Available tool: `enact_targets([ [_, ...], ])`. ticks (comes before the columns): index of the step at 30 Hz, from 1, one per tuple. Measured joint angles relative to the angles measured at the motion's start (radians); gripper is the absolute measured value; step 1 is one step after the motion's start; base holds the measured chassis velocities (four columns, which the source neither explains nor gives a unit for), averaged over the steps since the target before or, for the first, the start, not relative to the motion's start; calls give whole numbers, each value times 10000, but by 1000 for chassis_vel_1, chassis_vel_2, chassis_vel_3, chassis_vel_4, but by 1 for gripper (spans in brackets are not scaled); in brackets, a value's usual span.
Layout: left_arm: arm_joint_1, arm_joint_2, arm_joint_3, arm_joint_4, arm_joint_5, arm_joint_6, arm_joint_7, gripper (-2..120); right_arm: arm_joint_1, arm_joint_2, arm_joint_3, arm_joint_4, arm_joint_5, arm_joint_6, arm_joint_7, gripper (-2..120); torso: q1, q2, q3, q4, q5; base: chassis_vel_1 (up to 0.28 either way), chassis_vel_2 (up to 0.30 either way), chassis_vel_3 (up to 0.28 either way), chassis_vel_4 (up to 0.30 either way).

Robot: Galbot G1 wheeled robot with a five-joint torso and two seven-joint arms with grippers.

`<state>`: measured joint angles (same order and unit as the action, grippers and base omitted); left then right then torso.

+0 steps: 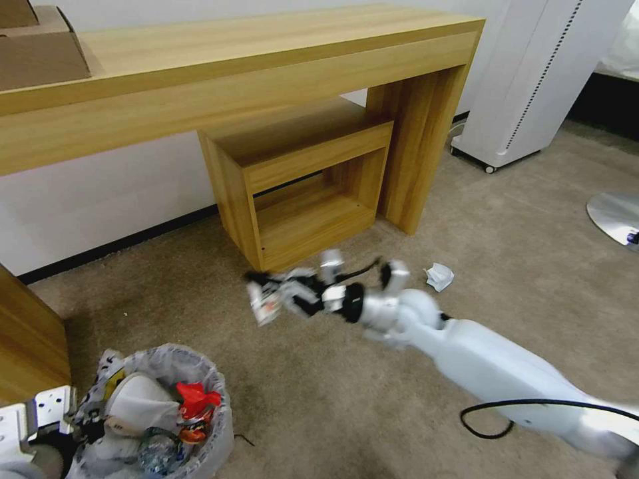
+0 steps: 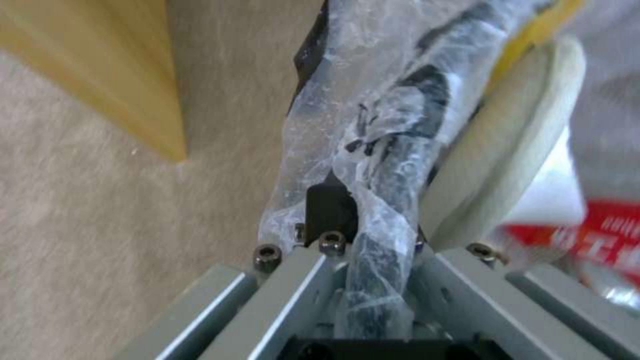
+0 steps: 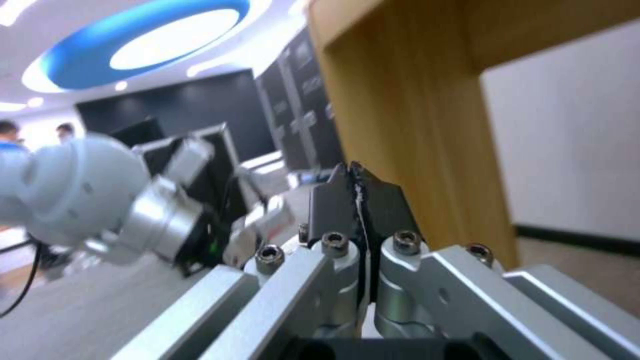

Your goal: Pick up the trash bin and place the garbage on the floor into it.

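The trash bin stands low at the left on the beige floor, its rim wrapped in a crinkled clear bag. My left gripper is beside it, shut on the bagged rim. Inside the bin lie a white slipper, a red wrapper and a clear bottle. My right gripper hangs blurred above the carpet, right of the bin and in front of the small wooden shelf. Its pads are pressed together on a thin white piece of garbage. Crumpled white paper lies on the floor beyond the right arm.
A long wooden desk spans the back, with a small open wooden shelf unit under it. Cardboard boxes sit on the desk. A white cabinet on wheels and a round metal base stand at the right.
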<state>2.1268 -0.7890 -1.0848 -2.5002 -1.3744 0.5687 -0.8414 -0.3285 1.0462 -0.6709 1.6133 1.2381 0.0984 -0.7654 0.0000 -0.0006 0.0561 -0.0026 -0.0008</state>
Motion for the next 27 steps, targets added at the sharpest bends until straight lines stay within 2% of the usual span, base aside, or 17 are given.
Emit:
enact_targets([
  [1, 0, 0, 0, 0, 0, 0, 0, 0, 0, 0, 0, 0, 0, 0, 0, 0, 0, 0, 0, 0, 0, 0, 0, 0, 0],
  [3, 3, 20, 21, -1, 25, -21, 23, 0, 377, 729, -656, -525, -8, 9, 30, 0, 1, 0, 1, 1, 3, 0, 0, 0, 0],
  [4, 19, -45, 104, 0, 81, -22, 27, 0, 649, 1522, -1202, -1055, -4, 51, 95, 0, 0, 0, 1, 7, 4, 0, 0, 0, 0],
  [5, 19, -45, 104, 0, 81, -22, 27, 0, 649, 1522, -1202, -1055, -4, 51, 95, 0, 0, 0, 1, 7, 4, 0, 0, 0, 0],
  [7, 53, -158, 215, 2, 183, -21, -30, 0, 885, 2472, -1915, -1828, 28, 122, 244, 0, 0, 0, 0, 12, 0, 0, 0, 0, 0],
  [8, 53, -158, 215, 2, 183, -21, -30, 0, 885, 2472, -1915, -1828, 28, 122, 244, 0, 0, 0, 0, 12, 0, 0, 0, 0, 0],
  [12, 189, -256, 253, 2, 334, -21, -43, 0, 988, 3369, -2555, -2947, -45, 301, 427, 0, 0, 1, 0, 7, 1, 0, 0, 0, 0],
  [20, 242, -180, 140, 3, 295, -49, -92, 0, 966, 3590, -3118, -3295, -292, 458, 861, 0, 0, 1, -1, 6, 4, 0, 0, 0, 0],
  [23, 346, -118, 88, 2, 308, -45, -98, 0, 918, 3439, -3192, -3196, -294, 460, 951, 12, 0, 1, 0, 3, 4, 0, 0, 0, 0],
  [24, 346, -118, 88, 2, 308, -45, -98, 0, 918, 3439, -3192, -3196, -294, 460, 951, 12, 0, 1, 0, 3, 4, 0, 0, 0, 0],
  [27, 428, -112, 58, 3, 359, -22, -95, 0, 912, 3325, -3072, -2959, -215, 404, 1118, 27, 0, 2, -2, 6, 5, 0, 0, 0, 0],
])
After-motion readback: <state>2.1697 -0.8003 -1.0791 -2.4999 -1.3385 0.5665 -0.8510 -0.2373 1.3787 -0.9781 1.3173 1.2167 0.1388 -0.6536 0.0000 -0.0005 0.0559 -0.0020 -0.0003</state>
